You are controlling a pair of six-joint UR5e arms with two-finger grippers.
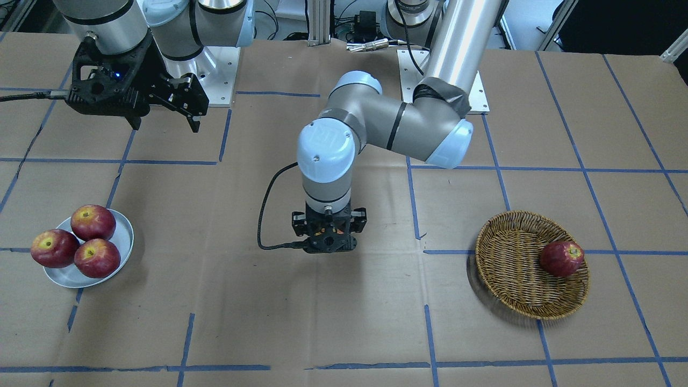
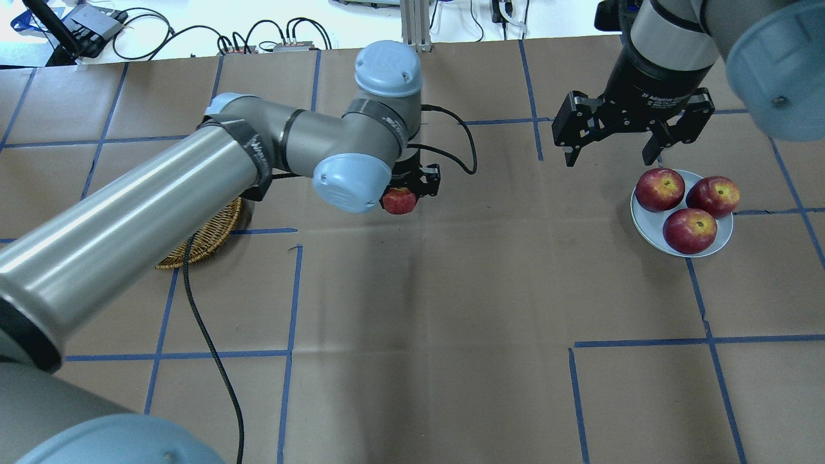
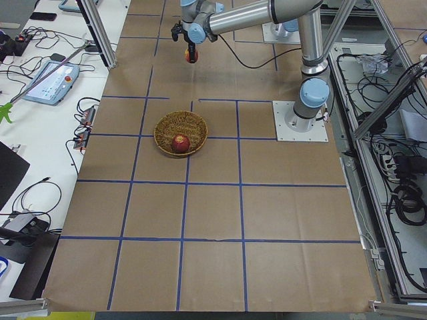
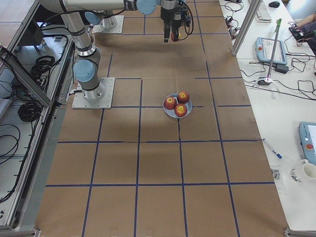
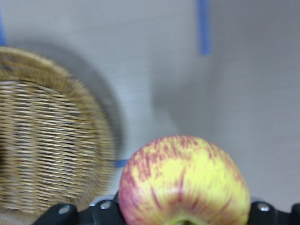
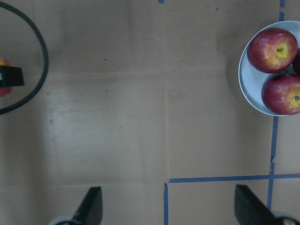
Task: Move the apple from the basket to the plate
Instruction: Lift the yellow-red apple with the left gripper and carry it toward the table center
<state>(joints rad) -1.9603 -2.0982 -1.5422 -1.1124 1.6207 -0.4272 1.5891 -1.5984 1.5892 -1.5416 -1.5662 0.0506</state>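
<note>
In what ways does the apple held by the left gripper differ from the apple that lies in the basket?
The held apple is mostly yellow with red streaks; the basket apple is dark red. The held apple hangs clamped in the left gripper, above the table and outside the basket; the basket apple rests inside it, on the wicker. Both are round and look alike in size.

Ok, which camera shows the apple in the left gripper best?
The left wrist view: the apple fills the foreground, yellow with red streaks. Overhead shows part of it below the left gripper; exterior left shows it tiny; front-facing hides it.
</note>
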